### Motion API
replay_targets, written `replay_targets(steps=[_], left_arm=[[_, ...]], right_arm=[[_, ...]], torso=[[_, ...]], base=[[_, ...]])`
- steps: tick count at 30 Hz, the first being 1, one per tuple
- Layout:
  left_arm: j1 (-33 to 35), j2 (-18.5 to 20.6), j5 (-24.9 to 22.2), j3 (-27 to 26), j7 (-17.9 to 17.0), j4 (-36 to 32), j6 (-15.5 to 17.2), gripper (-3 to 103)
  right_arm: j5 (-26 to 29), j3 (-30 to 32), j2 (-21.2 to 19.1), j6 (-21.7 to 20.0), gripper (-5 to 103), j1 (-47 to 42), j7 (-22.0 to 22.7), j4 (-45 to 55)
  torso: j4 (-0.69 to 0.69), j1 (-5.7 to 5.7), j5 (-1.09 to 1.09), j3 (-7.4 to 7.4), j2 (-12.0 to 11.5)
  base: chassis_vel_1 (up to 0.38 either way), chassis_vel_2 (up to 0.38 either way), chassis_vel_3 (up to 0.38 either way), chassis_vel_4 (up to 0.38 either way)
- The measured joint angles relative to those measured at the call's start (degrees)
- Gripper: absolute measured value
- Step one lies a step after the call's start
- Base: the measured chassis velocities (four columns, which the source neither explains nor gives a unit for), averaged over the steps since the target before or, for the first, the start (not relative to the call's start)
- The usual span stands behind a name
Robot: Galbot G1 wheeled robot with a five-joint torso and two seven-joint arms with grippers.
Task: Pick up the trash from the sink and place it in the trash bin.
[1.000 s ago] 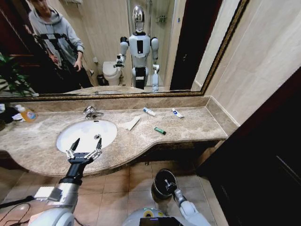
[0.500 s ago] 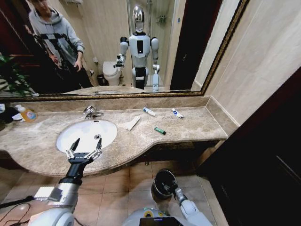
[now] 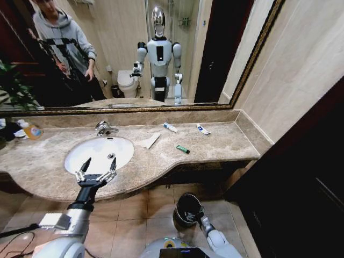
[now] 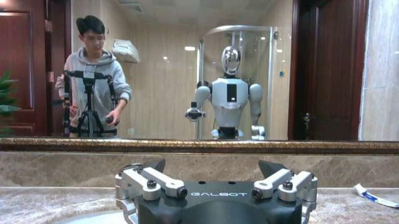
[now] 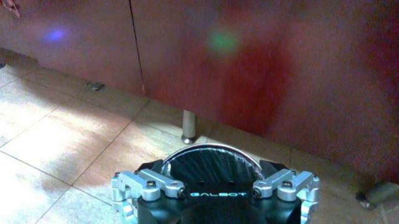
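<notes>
My left gripper hovers at the front rim of the sink, fingers spread apart, nothing between them. My right gripper hangs low over the bin on the floor tiles, fingers apart and empty. Trash lies on the counter at 3 o'clock from the basin: folded paper just beside the rim, green stick, two white tubes near the mirror.
</notes>
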Motion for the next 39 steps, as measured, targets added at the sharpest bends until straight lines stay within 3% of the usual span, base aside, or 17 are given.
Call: replay_targets(steps=[6, 14, 18, 26, 39], left_arm=[[0.00, 0.00, 0.00, 0.00, 0.00, 0.00, 0.00, 100], [0.00, 0.00, 0.00, 0.00, 0.00, 0.00, 0.00, 100], [0.00, 0.00, 0.00, 0.00, 0.00, 0.00, 0.00, 100], [0.00, 0.00, 0.00, 0.00, 0.00, 0.00, 0.00, 100], [0.00, 0.00, 0.00, 0.00, 0.00, 0.00, 0.00, 100]], right_arm=[[-0.09, -0.15, -0.72, -0.16, 100, -1.08, 1.05, 2.15], [-2.91, 0.61, -4.82, 0.41, 100, -7.92, 6.46, 16.34], [1.89, 1.93, -8.91, -3.69, 100, -14.69, 9.60, 31.72], [9.37, 6.03, -13.93, -6.20, 100, -24.50, 11.24, 52.55], [12.98, 7.65, -14.52, -11.90, 100, -29.05, 11.18, 72.66]], torso=[[0.00, 0.00, 0.01, 0.00, 0.00], [0.00, 0.00, 0.00, 0.00, 0.00], [0.00, 0.00, 0.00, 0.00, 0.00], [0.00, -0.01, 0.01, 0.00, 0.00], [-0.01, -0.01, -0.02, 0.00, 0.00]], base=[[0.000, 0.000, 0.000, 0.000], [0.000, 0.000, 0.000, 0.000], [0.000, 0.000, 0.000, 0.000], [0.000, 0.000, 0.000, 0.000], [0.000, 0.000, 0.000, 0.000]])
